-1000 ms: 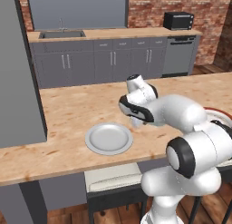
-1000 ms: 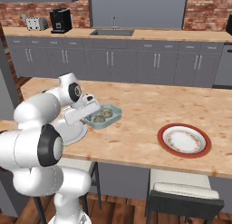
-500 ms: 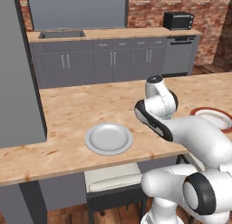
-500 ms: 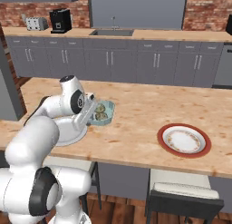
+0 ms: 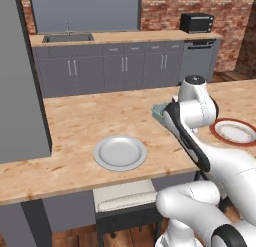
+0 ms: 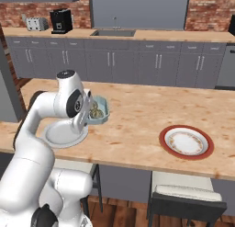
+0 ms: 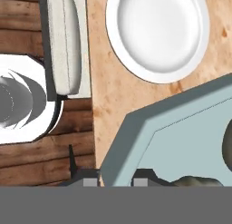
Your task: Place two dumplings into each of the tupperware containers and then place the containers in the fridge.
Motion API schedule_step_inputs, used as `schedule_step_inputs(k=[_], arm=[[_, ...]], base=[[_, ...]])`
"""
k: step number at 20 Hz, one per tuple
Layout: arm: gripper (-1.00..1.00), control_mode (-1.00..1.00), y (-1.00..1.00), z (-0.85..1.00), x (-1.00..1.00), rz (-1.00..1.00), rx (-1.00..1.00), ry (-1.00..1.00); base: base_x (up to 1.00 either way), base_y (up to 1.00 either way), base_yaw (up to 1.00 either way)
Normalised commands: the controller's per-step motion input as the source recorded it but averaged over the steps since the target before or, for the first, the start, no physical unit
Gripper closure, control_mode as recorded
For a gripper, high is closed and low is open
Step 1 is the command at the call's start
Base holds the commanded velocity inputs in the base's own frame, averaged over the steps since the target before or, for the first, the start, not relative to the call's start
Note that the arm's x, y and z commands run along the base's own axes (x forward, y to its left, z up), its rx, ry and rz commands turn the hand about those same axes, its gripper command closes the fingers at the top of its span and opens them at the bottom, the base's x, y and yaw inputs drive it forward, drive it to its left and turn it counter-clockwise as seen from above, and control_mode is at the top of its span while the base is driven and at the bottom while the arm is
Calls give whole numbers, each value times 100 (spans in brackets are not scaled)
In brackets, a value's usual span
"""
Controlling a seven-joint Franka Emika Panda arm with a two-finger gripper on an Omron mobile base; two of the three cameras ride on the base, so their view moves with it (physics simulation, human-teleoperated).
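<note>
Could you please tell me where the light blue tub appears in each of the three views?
Left base view: blue tub right of centre, mostly behind the arm.
Right base view: tub left of centre, beside the arm.
Hand view: tub lower right, close up.
Shared landmark: grey plate beside it.

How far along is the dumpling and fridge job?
Done: the light blue tub has dumplings in it; I cannot count them. In hand: in the hand view the pincer straddles the tub's wall, one fingertip each side, so it seems to grip the tub, which looks raised off the counter. Left: carrying it to the fridge. The grey plate sits bare.
</note>
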Motion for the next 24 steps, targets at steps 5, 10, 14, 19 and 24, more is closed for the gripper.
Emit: schedule_step_inputs(k=[5, 10, 14, 19, 24], arm=[[100, -100, 56, 22, -32, 4, -1, 2], [100, -100, -11, 25, -67, 0, 0, 0], [100, -100, -45, 18, -86, 0, 0, 0], [100, -100, -20, 29, -52, 0, 0, -9], [100, -100, -5, 4, -1, 0, 0, -3]], base=[[0, 0, 0], [0, 0, 0], [0, 0, 0], [0, 0, 0], [0, 0, 0]])
